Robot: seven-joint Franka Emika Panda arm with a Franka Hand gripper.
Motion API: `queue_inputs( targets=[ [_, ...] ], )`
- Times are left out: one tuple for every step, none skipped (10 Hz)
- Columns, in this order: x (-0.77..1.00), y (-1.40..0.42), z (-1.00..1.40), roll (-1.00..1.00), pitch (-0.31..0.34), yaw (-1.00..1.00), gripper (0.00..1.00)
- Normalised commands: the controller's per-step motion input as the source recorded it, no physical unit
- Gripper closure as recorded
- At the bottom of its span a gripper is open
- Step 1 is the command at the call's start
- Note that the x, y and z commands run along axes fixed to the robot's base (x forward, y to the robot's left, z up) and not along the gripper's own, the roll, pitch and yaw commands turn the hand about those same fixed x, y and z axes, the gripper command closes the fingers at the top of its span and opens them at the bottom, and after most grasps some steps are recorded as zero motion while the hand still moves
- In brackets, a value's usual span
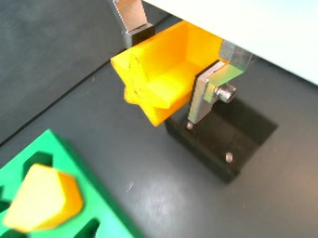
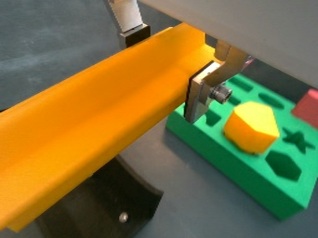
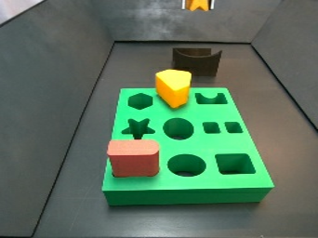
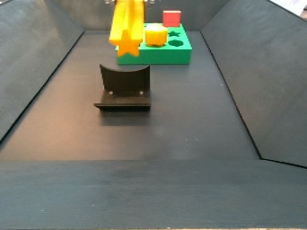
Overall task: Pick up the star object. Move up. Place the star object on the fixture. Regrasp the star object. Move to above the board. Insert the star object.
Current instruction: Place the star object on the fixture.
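The star object (image 4: 125,25) is held off the desk (image 4: 144,135), clamped between the jaws of the gripper (image 1: 174,67), whose silver fingers (image 1: 207,91) press against its ridged orange sides in both wrist views. In a side view its long axis runs close to level, with a yellow star-shaped end face turned toward the camera above the fixture (image 4: 122,87) (a clear gap is seen between the two). In a wrist view the prism (image 2: 93,116) stretches lengthwise across the picture, and the dark fixture (image 2: 125,206) lies under its near end. In a side view only a small orange and yellow piece of it (image 3: 196,5) shows at the upper edge, above the fixture (image 3: 196,61).

The fixture stands on the dark desk just beside the board (image 3: 187,139), apart from it. On the board a yellow wedge block (image 3: 174,87) is seated near the edge closest to the fixture, and a pink-red block (image 3: 132,158) sits at the far corner. The remaining cut-outs, among them the star hole (image 3: 139,127), the hexagon and the round and square holes, are seen open. No writing or label can be read on any piece.
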Motion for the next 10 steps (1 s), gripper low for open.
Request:
queue_inputs(
  targets=[
    [0.24,0.04,-0.04,-1.00,0.071,-0.03,1.00],
    [0.13,0.04,-0.02,-1.00,0.087,-0.04,1.00],
    [0.06,0.04,-0.01,-1.00,0.094,-0.05,1.00],
    [0.04,0.04,0.00,-1.00,0.091,-0.06,1.00],
    [0.05,0.04,-0.01,-1.00,0.097,-0.07,1.00],
    [0.08,0.04,-0.02,-1.00,0.121,-0.09,1.00],
    [0.09,0.05,-0.02,-1.00,0.141,-0.11,1.00],
    [0.08,0.05,-0.01,-1.00,0.152,-0.14,1.00],
    [0.08,0.05,-0.01,-0.88,0.134,-0.16,1.00],
    [0.07,0.05,-0.01,-0.63,0.096,-0.17,1.00]
  ],
)
